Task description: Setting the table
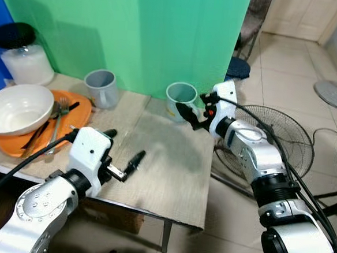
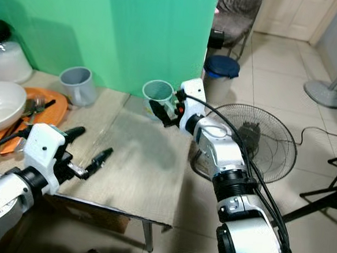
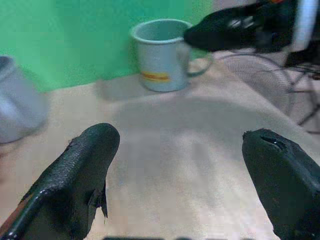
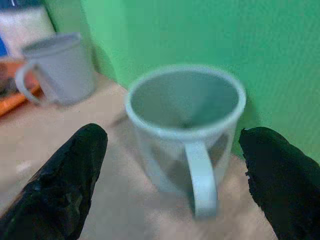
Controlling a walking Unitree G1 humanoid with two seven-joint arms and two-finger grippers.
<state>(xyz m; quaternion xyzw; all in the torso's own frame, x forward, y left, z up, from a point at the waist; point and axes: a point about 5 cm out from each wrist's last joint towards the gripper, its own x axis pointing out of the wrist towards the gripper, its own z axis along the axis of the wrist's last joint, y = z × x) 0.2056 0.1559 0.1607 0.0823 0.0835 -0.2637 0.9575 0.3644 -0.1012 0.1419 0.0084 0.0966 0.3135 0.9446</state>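
— The pale green mug (image 1: 181, 98) stands at the table's (image 1: 170, 179) back edge, near its right corner, against the green backdrop (image 1: 163, 33).
— We bring our right gripper (image 4: 172, 175) up to it, fingers spread wide, handle facing us.
— Our left gripper (image 1: 123, 155) hovers over the front edge, jaws released, holding nothing.

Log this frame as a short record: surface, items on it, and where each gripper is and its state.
surface: table against a green backdrop
near mug: light mug, upright, handle toward the right gripper
far mug: grey mug, upright, beside the plate
plate: orange plate holding a white bowl and cutlery
jar: lidded jar behind the bowl
right gripper: open, fingers either side of the light mug, not touching
left gripper: open, above bare table
floor: fan
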